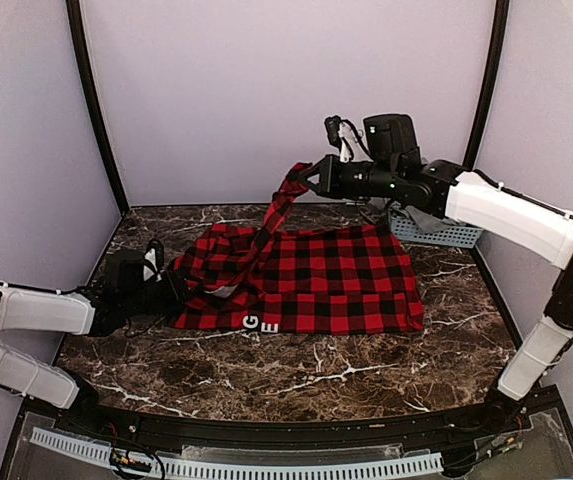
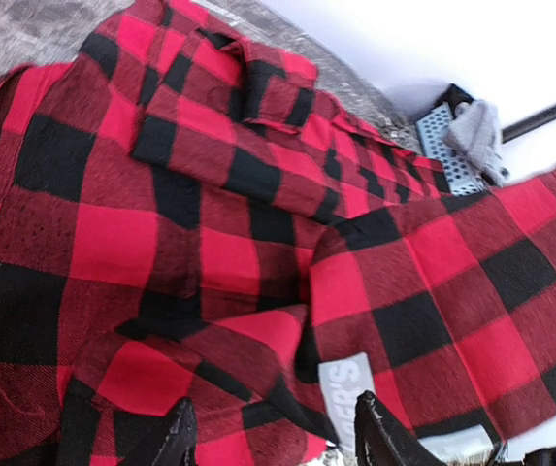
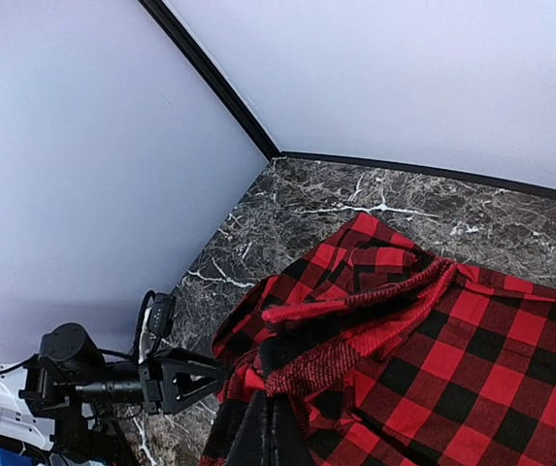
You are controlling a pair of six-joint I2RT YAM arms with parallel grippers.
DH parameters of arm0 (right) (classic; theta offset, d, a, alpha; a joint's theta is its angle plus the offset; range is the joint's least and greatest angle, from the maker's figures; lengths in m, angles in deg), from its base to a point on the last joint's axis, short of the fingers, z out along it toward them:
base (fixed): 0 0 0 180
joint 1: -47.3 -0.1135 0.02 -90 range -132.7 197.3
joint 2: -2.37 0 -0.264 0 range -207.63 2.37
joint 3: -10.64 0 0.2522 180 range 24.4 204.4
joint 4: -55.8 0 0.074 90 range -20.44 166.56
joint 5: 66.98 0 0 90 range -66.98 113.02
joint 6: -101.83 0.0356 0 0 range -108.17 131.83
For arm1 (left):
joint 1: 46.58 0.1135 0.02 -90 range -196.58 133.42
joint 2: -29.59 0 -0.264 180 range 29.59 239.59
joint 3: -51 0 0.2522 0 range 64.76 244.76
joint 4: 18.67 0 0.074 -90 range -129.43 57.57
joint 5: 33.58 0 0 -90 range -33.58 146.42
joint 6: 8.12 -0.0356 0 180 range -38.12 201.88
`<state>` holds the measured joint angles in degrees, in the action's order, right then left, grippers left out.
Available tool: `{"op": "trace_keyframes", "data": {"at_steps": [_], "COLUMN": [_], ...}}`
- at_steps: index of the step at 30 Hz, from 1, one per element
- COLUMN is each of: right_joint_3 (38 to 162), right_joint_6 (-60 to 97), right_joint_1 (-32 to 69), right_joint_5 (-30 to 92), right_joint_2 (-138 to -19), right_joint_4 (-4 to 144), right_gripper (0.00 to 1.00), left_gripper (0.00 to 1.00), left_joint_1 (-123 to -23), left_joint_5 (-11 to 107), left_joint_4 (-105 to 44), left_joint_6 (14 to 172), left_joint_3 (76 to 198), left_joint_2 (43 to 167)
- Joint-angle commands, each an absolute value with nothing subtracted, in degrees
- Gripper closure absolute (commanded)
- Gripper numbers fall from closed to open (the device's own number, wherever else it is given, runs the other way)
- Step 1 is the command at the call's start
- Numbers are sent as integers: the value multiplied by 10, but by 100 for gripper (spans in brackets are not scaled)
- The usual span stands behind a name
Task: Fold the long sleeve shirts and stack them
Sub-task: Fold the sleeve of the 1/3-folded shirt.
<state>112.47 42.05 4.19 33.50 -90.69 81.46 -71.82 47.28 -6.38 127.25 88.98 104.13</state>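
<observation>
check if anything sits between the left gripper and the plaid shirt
Nothing visible does: the left gripper stands open right at the left edge of the plaid shirt. The right gripper, shut on a sleeve, holds it up, not in between.

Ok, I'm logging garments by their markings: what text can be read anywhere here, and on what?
"G E": white block letters on the near edge of the red-and-black check shirt, top view.
Print on the white tag of that shirt, left wrist view: too blurred to read.
No other text visible.
</observation>
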Motion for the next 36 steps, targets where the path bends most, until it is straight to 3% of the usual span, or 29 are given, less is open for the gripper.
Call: {"op": "trace_keyframes", "data": {"at_steps": [1,12,25,36], "right_joint_3": [1171,1279,1326,1245], "right_joint_6": [430,458,472,475], "right_joint_1": [44,45,44,44], "right_joint_5": [328,326,347,355], "right_joint_2": [-934,-1005,-1046,-1009], "right_joint_4": [785,772,777,757], "right_gripper": [100,100,100,100], "left_gripper": [45,41,41,41], "left_joint_1": [-715,-728,-782,-790], "left_joint_5": [447,403,406,440], "left_joint_4": [-58,-41,68,88], "left_joint_6": [1233,1176,1129,1133], "left_joint_3": [860,823,890,961], "left_joint_2": [976,925,1107,1207]}}
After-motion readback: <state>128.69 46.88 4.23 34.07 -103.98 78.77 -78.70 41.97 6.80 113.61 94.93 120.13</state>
